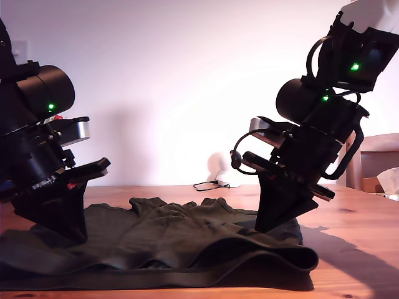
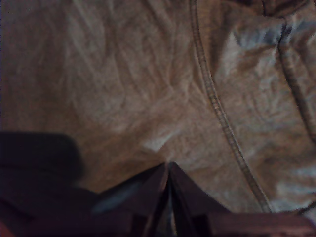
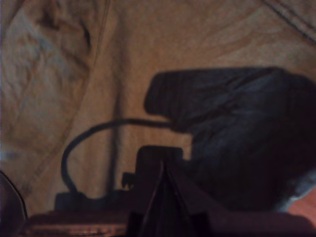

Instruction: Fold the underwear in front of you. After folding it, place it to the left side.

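In the exterior view, the underwear lay spread flat on the wooden table, its thick waistband edge nearest the camera. Two arms stood on it, one at that view's left, one at its right, both tips pressed down into the cloth; which arm was which I could not tell.

In the first wrist view, my first gripper was clenched, its jaws meeting at a point on wrinkled fabric beside a curved stitched seam.

In the second wrist view, my second gripper was likewise closed against the cloth, shadow falling across it.
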### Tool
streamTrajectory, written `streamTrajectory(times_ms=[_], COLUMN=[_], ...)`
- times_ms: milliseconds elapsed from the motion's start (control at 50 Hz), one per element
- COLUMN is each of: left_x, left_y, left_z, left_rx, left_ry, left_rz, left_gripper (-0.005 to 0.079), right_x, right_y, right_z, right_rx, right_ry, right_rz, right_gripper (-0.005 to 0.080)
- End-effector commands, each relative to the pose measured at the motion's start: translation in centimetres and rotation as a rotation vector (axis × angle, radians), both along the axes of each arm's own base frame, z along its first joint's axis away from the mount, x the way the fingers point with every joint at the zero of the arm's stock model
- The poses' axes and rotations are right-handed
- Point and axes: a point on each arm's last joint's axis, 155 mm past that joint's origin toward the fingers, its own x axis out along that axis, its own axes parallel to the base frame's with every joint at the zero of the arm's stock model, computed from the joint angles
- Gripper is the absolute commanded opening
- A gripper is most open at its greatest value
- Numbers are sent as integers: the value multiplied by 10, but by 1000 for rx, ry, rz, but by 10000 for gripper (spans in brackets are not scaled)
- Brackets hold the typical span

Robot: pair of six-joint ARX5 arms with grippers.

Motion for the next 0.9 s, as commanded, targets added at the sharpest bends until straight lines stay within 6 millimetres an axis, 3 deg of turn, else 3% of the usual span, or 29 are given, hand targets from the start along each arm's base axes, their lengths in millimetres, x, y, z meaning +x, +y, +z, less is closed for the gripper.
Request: streamTrajectory(times_ms=[0,160,320,480,740,880], left_x=[-20,-17,1,18,28,49], left_y=[21,28,28,24,17,8], left_z=[-37,-45,-36,-32,-53,-43], left_rx=[82,119,160,176,206,194], left_ry=[107,105,39,2,19,-48], left_rz=[6,-21,-75,-114,-187,-193], left_gripper=[-19,-19,-19,-19,-19,-19], right_x=[-5,-21,-42,-65,-108,-124], right_y=[-4,-5,0,12,32,48], right_z=[-10,-16,-20,-27,-37,-36], right_rx=[-23,-53,-82,-102,-136,-133], right_ry=[30,82,136,169,221,227], right_rz=[0,24,66,123,227,279], right_gripper=[-11,-11,-11,-11,-11,-11])
